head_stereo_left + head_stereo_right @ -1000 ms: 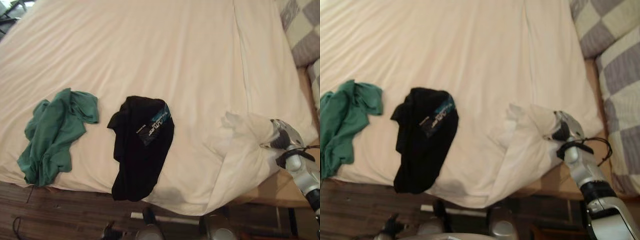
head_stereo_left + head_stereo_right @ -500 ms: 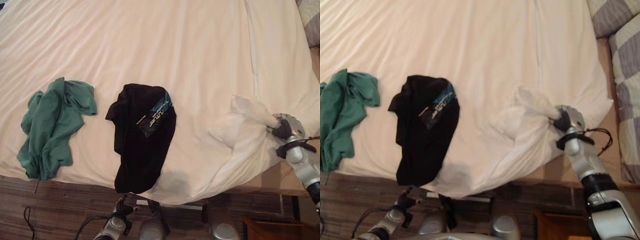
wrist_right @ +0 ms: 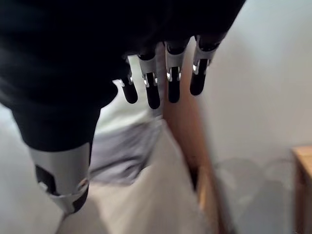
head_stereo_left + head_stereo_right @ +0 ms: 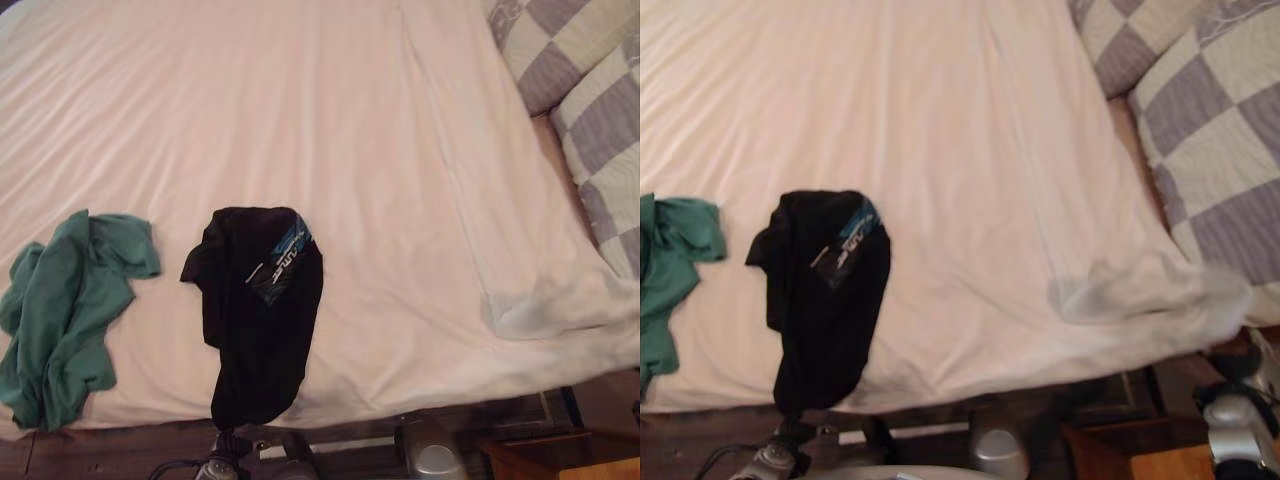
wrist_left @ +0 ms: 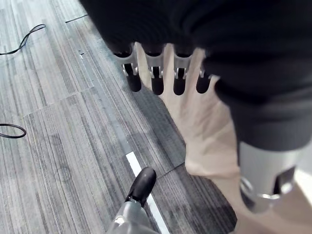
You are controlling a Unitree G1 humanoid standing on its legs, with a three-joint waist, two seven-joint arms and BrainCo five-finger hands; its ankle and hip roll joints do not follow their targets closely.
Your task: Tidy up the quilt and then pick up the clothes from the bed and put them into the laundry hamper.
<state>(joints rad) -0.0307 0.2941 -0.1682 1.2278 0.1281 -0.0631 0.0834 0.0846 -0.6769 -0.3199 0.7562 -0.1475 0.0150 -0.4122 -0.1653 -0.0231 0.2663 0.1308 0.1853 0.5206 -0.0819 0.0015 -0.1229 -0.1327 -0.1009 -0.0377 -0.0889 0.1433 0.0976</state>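
The white quilt (image 4: 300,120) lies spread flat over the bed, its near right corner (image 4: 550,310) slack at the bed's edge. A crumpled green garment (image 4: 60,310) lies at the near left. To its right a black garment (image 4: 260,310) with a blue label hangs partly over the near edge. My right hand (image 3: 170,78) is open with straight fingers, beside the bed's right corner and off the quilt; it also shows low at the right (image 4: 1238,368). Over the floor, my left hand (image 5: 155,78) is open and holds nothing.
Grey-and-cream checked pillows (image 4: 590,100) lie at the far right of the bed. A wooden nightstand (image 4: 1170,460) stands by the near right corner. The bed's wooden frame (image 3: 183,136) is close to my right hand. Dark plank floor (image 5: 58,146) runs along the near edge.
My right hand has let go of the quilt corner and moved out past the bed's edge; the corner now lies flat. The camera has shifted, bringing the pillows into view.
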